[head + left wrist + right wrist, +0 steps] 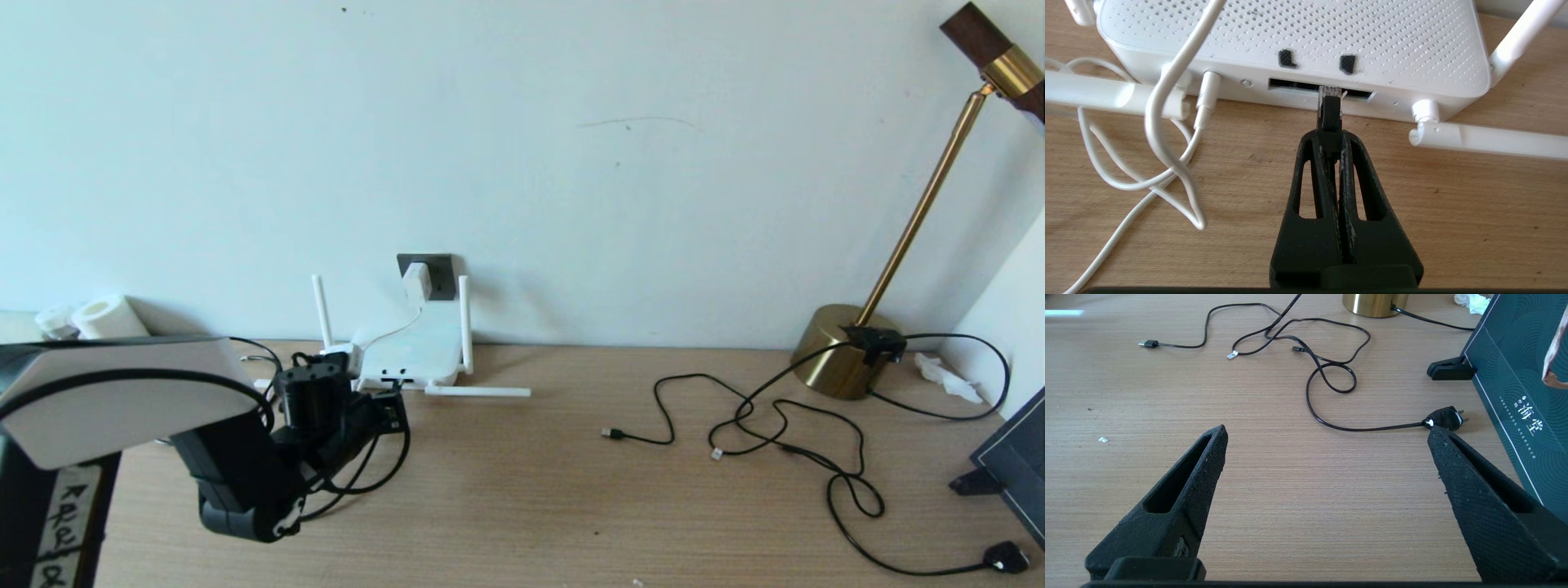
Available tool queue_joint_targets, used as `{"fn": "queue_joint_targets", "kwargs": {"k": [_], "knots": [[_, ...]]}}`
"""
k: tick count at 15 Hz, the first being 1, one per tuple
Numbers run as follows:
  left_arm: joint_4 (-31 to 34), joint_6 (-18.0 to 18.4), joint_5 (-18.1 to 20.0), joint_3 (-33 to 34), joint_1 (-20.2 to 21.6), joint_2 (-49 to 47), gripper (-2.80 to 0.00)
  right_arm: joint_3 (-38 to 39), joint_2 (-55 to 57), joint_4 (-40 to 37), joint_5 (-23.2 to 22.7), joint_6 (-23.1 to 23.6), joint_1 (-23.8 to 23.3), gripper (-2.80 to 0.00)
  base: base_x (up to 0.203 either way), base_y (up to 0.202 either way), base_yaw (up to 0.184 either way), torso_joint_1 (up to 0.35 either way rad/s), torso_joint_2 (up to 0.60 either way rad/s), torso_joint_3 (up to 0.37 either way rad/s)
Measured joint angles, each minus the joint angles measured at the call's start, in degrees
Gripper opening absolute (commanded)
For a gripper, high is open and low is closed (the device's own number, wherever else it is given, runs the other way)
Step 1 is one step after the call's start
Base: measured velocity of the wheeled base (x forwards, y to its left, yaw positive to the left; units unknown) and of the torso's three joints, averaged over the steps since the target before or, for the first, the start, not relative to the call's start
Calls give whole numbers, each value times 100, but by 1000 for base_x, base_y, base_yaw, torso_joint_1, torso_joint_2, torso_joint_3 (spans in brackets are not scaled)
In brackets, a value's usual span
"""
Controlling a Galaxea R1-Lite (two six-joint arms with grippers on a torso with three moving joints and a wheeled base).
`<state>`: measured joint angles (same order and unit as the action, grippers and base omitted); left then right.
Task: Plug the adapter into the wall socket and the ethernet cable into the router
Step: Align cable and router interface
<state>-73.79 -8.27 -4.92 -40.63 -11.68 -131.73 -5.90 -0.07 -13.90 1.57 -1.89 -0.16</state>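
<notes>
The left arm's bulk is blocking most of the left gripper (pixel 392 408) in the head view, and the port edge of the router (pixel 408 359) is looking too small there to read. The ethernet cable (pixel 1329 110) is perhaps just entering a slot; its tip is hiding the contact. The lamp (pixel 914 229) is running off the right edge.

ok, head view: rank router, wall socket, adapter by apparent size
1. router
2. wall socket
3. adapter, plugged into the socket and covering part of it, so the socket's full extent is partly hidden.
</notes>
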Motion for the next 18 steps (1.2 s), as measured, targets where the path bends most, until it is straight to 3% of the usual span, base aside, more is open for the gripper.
{"fn": "queue_joint_targets", "kwargs": {"k": [18], "knots": [[23, 6, -56, 12, -100, 52, -280, 0, 0, -1, 0, 2, -2, 0, 0, 0, 0, 0, 0, 0]]}}
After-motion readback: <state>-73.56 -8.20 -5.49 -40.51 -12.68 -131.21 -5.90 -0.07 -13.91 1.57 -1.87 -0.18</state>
